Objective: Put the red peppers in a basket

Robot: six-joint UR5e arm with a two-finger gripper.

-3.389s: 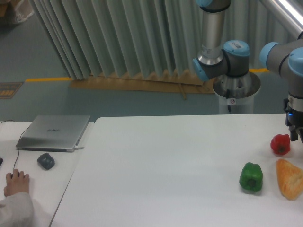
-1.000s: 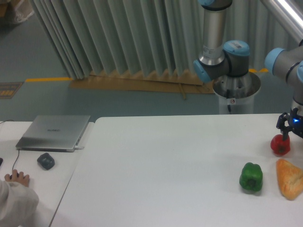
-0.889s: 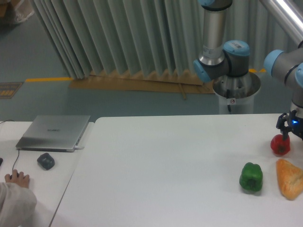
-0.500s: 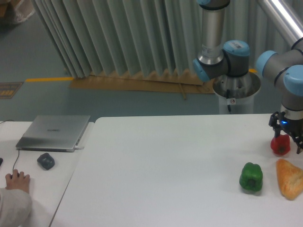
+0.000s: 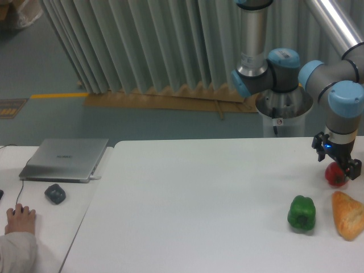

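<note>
In the fixed camera view we see the red bell pepper (image 5: 335,176) on the white table (image 5: 205,205) near its right edge; the gripper (image 5: 336,163) sits directly over its top, fingers overlapping it; we cannot tell their spread or any grasp; a green bell pepper (image 5: 301,213) and bread wedge (image 5: 348,215) lie nearer us.

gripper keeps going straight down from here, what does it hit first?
Most likely the red pepper, directly under the gripper on the table. Depth is hard to judge from this single view.
</note>
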